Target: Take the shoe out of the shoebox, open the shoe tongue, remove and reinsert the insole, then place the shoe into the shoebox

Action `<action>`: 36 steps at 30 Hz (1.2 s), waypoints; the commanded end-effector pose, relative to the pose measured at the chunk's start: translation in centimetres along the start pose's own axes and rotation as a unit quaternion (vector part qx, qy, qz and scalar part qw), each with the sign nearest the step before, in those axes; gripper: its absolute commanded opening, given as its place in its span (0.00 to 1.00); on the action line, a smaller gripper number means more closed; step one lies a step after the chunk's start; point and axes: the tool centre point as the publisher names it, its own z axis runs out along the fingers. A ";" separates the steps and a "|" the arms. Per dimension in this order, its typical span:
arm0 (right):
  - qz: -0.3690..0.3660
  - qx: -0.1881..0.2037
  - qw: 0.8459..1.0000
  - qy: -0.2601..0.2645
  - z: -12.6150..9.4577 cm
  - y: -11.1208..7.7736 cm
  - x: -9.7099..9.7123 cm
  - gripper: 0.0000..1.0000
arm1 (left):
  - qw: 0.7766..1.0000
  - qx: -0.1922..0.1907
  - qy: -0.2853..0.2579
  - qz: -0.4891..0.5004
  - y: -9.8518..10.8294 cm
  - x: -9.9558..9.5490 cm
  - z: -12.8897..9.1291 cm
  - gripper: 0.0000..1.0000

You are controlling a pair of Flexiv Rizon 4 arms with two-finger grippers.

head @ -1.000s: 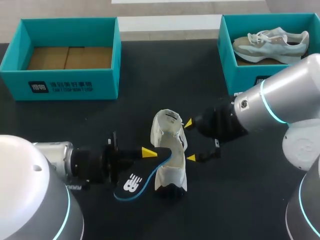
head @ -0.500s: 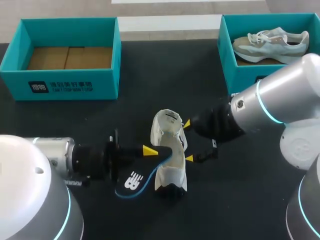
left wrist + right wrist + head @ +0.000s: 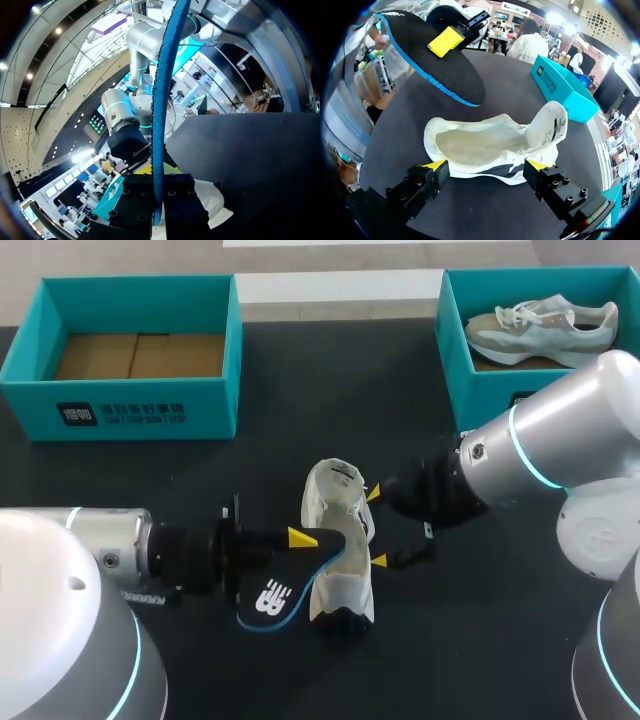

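The white shoe [image 3: 338, 540] stands upright in the middle of the black table, with its opening facing up. My left gripper [image 3: 300, 538] is shut on the black insole with a blue edge [image 3: 275, 598], holding it at the shoe's opening, its front end near the mouth. In the left wrist view the insole [image 3: 162, 100] runs edge-on between the fingers [image 3: 132, 200]. My right gripper [image 3: 376, 527] is open, its yellow tips straddling the shoe's far side. In the right wrist view the shoe [image 3: 490, 142] lies between the tips of the right gripper [image 3: 486, 167], with the insole [image 3: 435, 60] beyond it.
An empty teal shoebox [image 3: 140, 410] stands at the back left. Another teal box [image 3: 455, 350] at the back right holds a second pale sneaker [image 3: 540, 325]. The right wrist view shows a teal box [image 3: 565, 90] beyond the shoe.
My left gripper has carried the insole slightly to the right, toward the shoe. The right gripper has barely shifted.
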 end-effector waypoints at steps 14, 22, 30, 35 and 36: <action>-0.007 0.012 1.000 -0.011 1.1 -0.1 0.3 1.00 | 1.000 0.005 0.025 -0.014 1.8 0.3 2.6 0.00; -0.007 0.012 1.000 -0.011 1.1 -0.1 0.3 1.00 | 0.999 0.006 0.033 -0.030 3.2 2.0 3.4 0.00; -0.007 0.012 1.000 -0.011 1.1 -0.1 0.3 1.00 | 0.999 -0.010 0.037 -0.026 4.6 3.2 4.4 0.00; -0.007 0.012 1.000 -0.011 1.1 -0.1 0.3 1.00 | 0.999 -0.015 0.026 -0.029 4.7 3.3 4.5 0.00; -0.007 0.012 1.000 -0.011 1.1 -0.1 0.3 1.00 | 0.999 -0.016 0.024 -0.030 4.8 3.4 4.5 0.00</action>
